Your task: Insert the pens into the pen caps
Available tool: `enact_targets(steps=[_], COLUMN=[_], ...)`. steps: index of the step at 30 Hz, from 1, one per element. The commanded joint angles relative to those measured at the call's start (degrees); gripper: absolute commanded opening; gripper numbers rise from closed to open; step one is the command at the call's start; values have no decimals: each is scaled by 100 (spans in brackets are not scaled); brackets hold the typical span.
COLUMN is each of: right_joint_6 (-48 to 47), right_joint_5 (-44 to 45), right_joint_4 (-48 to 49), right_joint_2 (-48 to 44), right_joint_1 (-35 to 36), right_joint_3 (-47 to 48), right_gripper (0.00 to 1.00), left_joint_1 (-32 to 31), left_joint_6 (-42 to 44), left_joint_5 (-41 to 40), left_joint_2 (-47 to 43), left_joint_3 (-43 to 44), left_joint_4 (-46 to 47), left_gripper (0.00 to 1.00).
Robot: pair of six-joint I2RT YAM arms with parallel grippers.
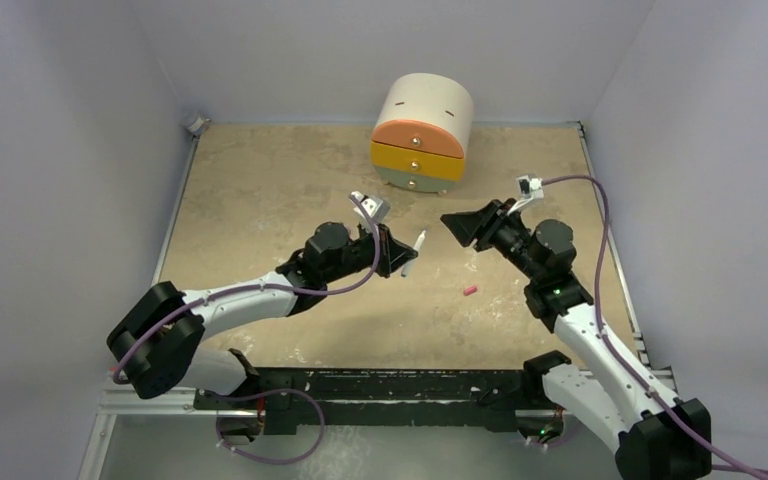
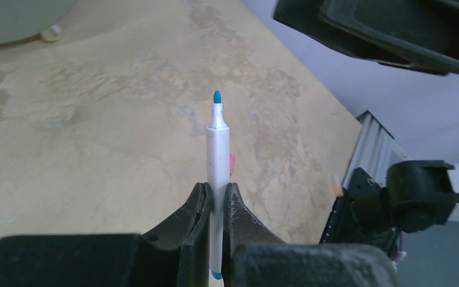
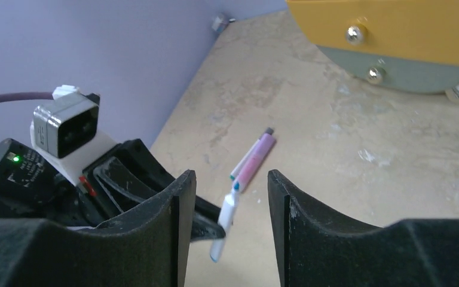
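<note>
The slim white pen with a teal tip (image 2: 218, 149) is pinched low on its barrel between the two black fingers of my left pincer (image 2: 217, 194). Its tip points up and away from my wrist, and its teal tail end shows just below the fingers. In the overhead view this pen hangs above the table on the near side of the round little chest of orange, yellow and grey-green drawers (image 1: 422, 135), with nothing else touching it. My right pincer (image 3: 227, 179) is about half open with nothing between its fingers. It sits on the near side of the chest too, a little to its right, and faces the held pen across a gap. A tiny reddish-pink cap (image 1: 469, 291) lies flat on the mottled tan tabletop (image 1: 260, 190), nearer the arm bases than the chest and between my two arms. My right wrist camera shows a thicker pink pen with a dark end (image 3: 256, 156) lying on the table on the chest's near-left side. A thin teal-ended pen (image 3: 236, 171) lies right against it, mostly hidden.
</note>
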Motion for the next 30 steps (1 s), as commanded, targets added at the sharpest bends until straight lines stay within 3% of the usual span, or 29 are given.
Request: enact_targets(steps=[1,6,14,23,25,28,29,30], right_joint_6=[-297,-250,-228,-220,-276,-274,-228,-137], right_joint_5=[-455,-499,-209,-208,-211,-259,-309,-434], right_joint_4=[394,584,713,686,668,674,665,711], right_joint_2=[179,515,733,779,814,879,891,892], right_joint_1=[65,275,864,923,918,921,918,918], right_joint_3=[470,476,474,387,393,380,367,324], right_gripper=[52,55,50,16,2,0,0,0], left_joint_1=[-4,-48,-98,-109,-107,-109,-109,-109], left_joint_6=[160,120,164,107,66,18,-16,-56], left_joint_5=[921,893,891,593,502,487,486,524], left_joint_2=[-190,-168,14,14,-4,4,21,51], left_joint_3=[-33,-24,175,235,221,226,232,273], left_joint_4=[1167,1438,1529,1596,1627,1647,1647,1615], left_gripper=[0,0,0,0,0,0,5,21])
